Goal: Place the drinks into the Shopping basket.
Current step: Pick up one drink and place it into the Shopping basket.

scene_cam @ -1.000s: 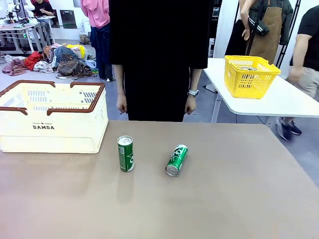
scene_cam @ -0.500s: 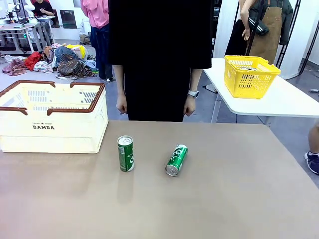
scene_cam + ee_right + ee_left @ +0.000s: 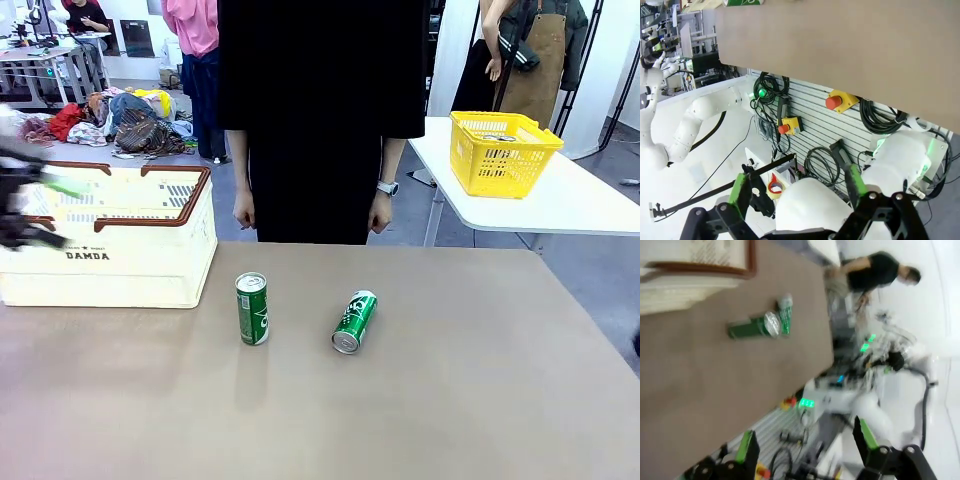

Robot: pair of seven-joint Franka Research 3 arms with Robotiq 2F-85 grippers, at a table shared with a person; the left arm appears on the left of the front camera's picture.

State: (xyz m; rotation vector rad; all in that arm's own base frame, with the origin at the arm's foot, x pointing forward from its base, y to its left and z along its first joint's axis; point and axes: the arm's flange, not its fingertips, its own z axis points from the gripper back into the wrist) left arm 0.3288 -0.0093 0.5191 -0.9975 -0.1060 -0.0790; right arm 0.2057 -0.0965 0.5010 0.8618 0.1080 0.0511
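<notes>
Swinging newly into frame beside Shopping basket (image 3: pixel 150 265) with left tool (image 3: pixel 50 212), jaws apart, empty. Holding right tool (image 3: pixel 797 192) apart too. Leaving 2 drinks (image 3: pixel 252 309) untouched on desk (image 3: pixel 450 400); pickup apparently starting.

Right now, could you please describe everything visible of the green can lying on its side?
The lying can is slim green metal with white lettering, its silver end toward the robot's side. It rests diagonally on the brown table, right of the upright can and apart from it; nothing else touches it.
</notes>
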